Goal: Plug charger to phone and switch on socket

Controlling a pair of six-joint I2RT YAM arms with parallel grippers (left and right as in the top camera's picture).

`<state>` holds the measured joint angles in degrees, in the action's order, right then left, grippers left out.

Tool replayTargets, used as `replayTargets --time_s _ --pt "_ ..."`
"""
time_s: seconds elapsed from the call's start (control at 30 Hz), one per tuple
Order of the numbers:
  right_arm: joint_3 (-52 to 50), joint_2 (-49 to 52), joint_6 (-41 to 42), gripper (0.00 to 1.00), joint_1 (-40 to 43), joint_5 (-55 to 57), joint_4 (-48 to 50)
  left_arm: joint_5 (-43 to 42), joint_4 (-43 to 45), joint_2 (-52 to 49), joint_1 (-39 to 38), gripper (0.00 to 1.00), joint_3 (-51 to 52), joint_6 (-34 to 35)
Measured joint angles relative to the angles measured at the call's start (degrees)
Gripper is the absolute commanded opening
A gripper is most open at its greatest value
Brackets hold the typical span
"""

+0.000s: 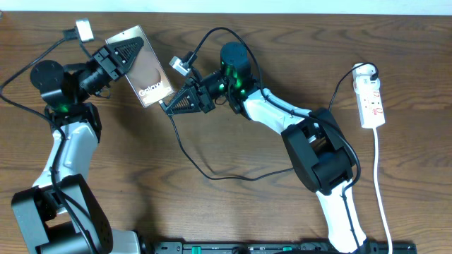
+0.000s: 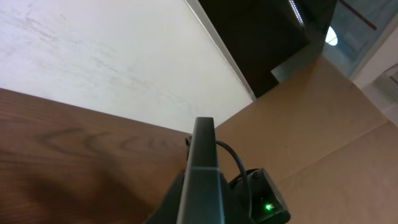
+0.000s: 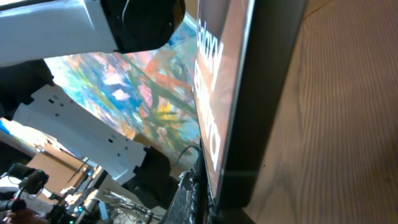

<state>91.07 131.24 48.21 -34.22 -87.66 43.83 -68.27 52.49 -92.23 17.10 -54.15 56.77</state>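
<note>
The phone (image 1: 143,69) is held tilted above the table, with its "Galaxy" lettering toward its lower right end. My left gripper (image 1: 126,51) is shut on its upper end. The left wrist view shows the phone (image 2: 203,158) edge-on. My right gripper (image 1: 171,106) sits at the phone's lower end, shut on the tip of the charger. Its thin black cable (image 1: 212,176) loops across the table to the socket (image 1: 372,101), a white power strip at the right. The right wrist view shows the phone (image 3: 227,93) very close above my fingers (image 3: 208,199). The plug tip itself is hidden.
The socket's white cord (image 1: 381,190) runs toward the front edge. A small silver camera sits on the left wrist and another (image 1: 178,65) on the right wrist. A dark rail (image 1: 282,248) lies along the table's front edge.
</note>
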Motion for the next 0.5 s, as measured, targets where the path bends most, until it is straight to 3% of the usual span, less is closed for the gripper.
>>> replayTargets --time_s 0.5 --pt "-0.1 0.1 5.4 0.01 0.0 1.1 3.6 -0.4 0.0 0.0 0.0 0.08 0.0 0.4"
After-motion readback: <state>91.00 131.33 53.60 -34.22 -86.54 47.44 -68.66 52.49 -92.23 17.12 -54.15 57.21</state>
